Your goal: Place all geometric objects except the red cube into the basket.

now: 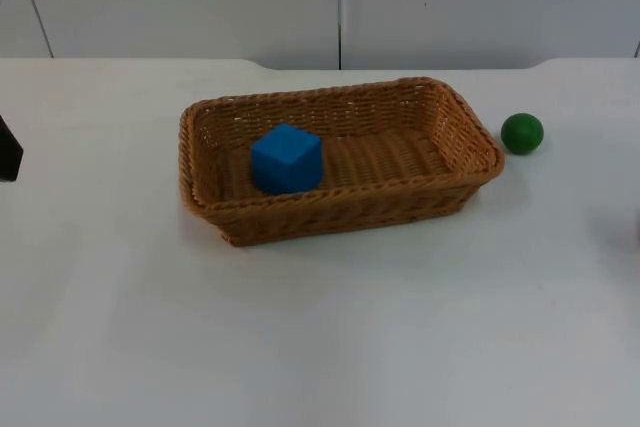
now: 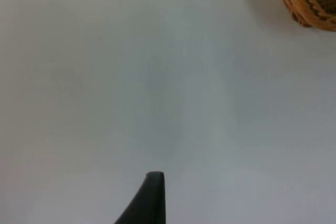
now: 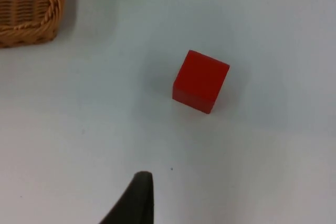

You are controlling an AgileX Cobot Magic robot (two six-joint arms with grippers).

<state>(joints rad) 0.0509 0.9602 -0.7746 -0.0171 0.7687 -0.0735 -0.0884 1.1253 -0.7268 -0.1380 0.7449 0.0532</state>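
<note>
One blue cube [image 1: 286, 158] sits in basket [image 1: 460, 132], frame centre; green ball [image 1: 522, 133] outside at right, next. Red cube [image 3: 201, 81] stays. Grippers' grip: nothing held.

A brown woven wicker basket [image 1: 340, 162] stands on the white worktop [image 1: 320, 347], about in its middle. A blue cube [image 1: 286, 158] lies inside the basket, in its left half, near the front wall. A green ball [image 1: 522, 133] lies on the worktop just beside the basket's right end, apart from it. A red cube [image 3: 201, 81] lies on the worktop, probably further right, apart from ball and basket.
</note>
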